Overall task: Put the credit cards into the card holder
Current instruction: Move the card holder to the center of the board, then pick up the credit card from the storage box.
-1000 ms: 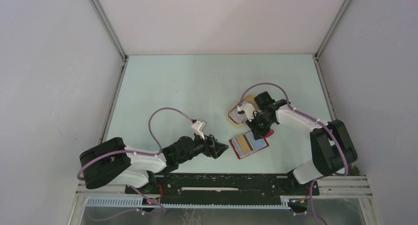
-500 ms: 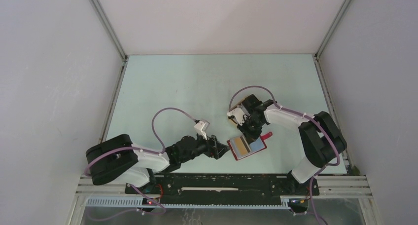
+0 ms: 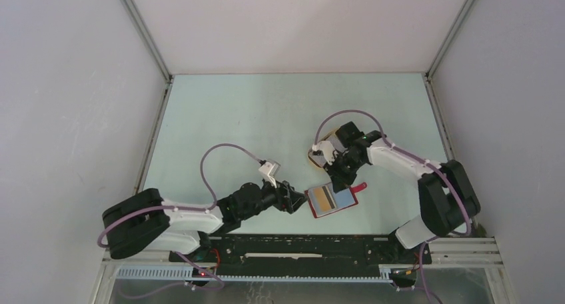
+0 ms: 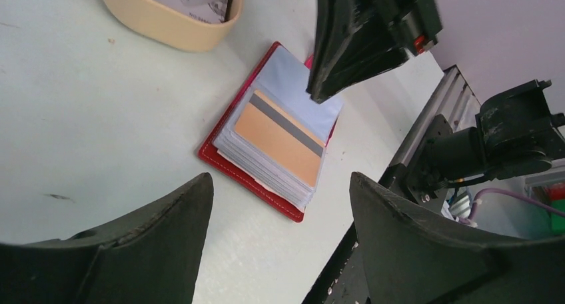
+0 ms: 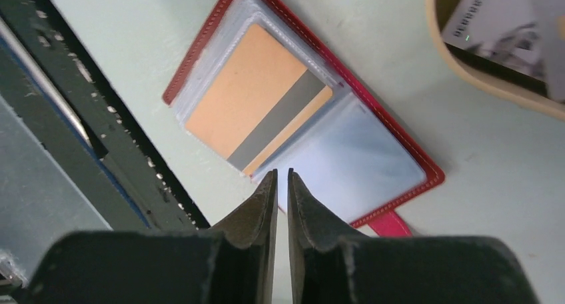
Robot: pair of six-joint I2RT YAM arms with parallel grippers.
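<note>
No text, brand or number can be read. A whitish card [image 5: 496, 34] lies in the beige tray [image 5: 434, 24], right of the middle of the bench [image 3: 233, 131]. It carries a short row of small dark characters along one edge, too small to make out. In the left wrist view its print is only a faint blur.

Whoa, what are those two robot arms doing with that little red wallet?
They are putting credit cards into the red card holder. It lies open on the table, and an orange card with a grey stripe shows in one clear sleeve. The right gripper hangs just over it, fingers almost together and holding nothing. The left gripper sits wide open beside the holder. More cards lie in the beige tray nearby.
</note>
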